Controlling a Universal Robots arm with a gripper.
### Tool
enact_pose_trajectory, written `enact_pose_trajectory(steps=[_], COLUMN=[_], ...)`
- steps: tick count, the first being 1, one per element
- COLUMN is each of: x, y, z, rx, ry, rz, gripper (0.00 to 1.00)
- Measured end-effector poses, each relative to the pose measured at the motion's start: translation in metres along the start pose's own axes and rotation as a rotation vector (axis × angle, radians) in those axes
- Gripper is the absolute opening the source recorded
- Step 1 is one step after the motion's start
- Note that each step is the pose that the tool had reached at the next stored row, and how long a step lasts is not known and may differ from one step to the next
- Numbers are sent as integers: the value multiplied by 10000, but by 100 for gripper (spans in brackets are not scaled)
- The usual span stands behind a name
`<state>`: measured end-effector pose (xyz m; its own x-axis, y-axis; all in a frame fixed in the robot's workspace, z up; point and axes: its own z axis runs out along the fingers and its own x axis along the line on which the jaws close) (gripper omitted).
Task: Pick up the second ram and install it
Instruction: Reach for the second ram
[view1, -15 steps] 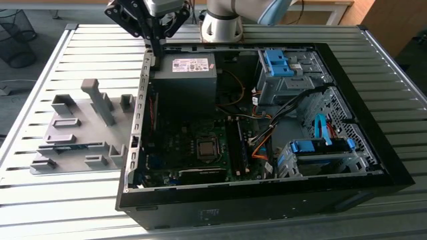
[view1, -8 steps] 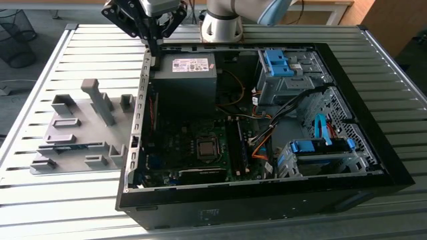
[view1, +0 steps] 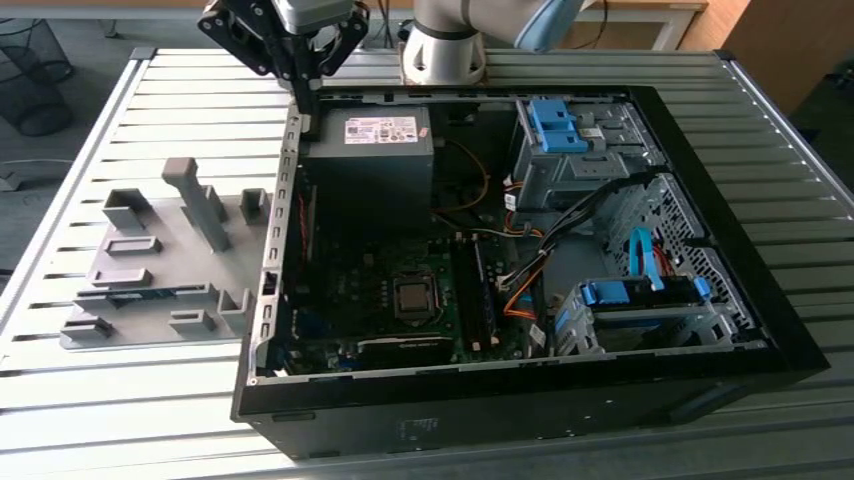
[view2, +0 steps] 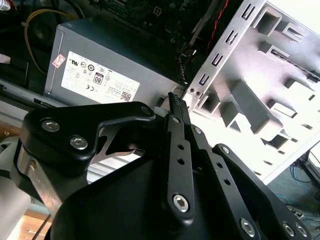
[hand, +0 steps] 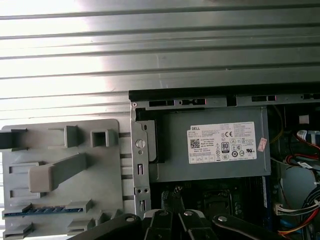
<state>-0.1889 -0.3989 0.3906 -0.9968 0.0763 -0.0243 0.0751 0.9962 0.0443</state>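
Bright daylight throughout, with hard glare bleaching the table (hand: 200, 45) slats in the first wrist view. Washed near white on the holder tray (view2: 295, 100) in the second wrist view, gripper (view2: 173, 99) dark against it. Dim, shadowed inside the case (view1: 561, 395) in the exterior view.

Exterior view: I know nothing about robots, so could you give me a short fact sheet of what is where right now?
claw: shut, holding nothing, above the computer case wall next to the power supply
second ram: lying in the grey holder tray, apart from the claw
holder tray: on the slatted table, at the exterior view's left of the case
computer case: open, motherboard showing
task so far: ram not yet picked up
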Motion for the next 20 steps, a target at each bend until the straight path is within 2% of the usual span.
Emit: enact_pose_trajectory(steps=[20], x=[100], y=[-8], z=[17], rx=[1], ry=[22], rz=[0], gripper=[10])
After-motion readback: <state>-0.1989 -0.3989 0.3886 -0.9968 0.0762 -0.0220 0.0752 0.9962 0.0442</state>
